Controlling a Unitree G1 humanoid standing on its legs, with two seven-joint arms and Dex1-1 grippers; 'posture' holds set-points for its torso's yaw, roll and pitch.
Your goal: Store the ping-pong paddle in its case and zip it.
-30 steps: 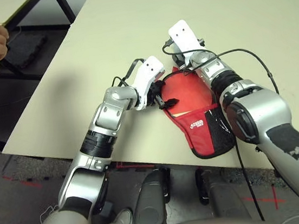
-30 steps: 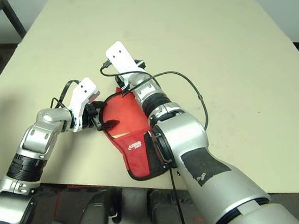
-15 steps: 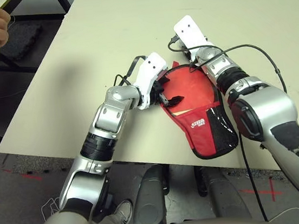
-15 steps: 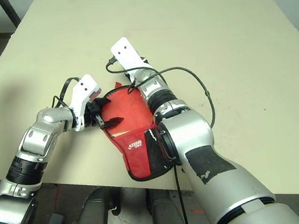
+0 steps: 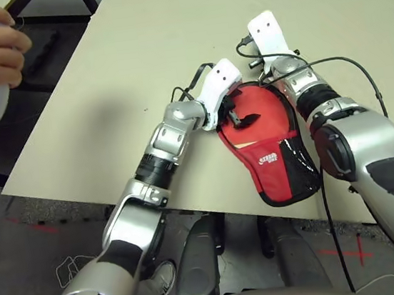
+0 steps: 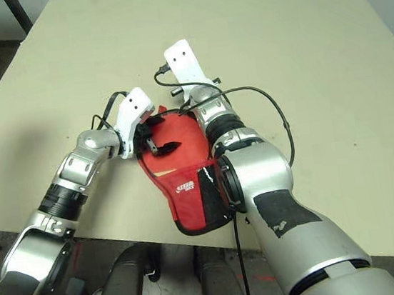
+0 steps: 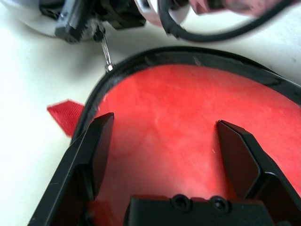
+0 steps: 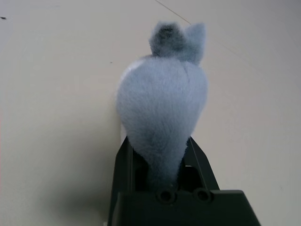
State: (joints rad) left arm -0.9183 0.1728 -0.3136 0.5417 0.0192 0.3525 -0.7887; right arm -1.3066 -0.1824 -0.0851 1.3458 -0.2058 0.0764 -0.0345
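Case (image 5: 264, 135) flat on surface (image 5: 134, 47) near front edge, long axis 12-to-6, round end at 12, narrow end at 6. Left gripper (image 7: 162, 146) wide open over red round end, gripping nothing. Right gripper (image 8: 162, 162) closed on grey fuzzy lump (image 8: 162, 108).

Head stereo pair looking steeply down over both forearms, sharing the case (image 5: 268, 139) and table (image 5: 136, 61), left wrist camera close above case, right wrist camera low along tabletop

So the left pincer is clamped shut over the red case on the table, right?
Not shut: the left wrist view shows the left pincer open, its two black fingers spread wide apart over the red case on the table.
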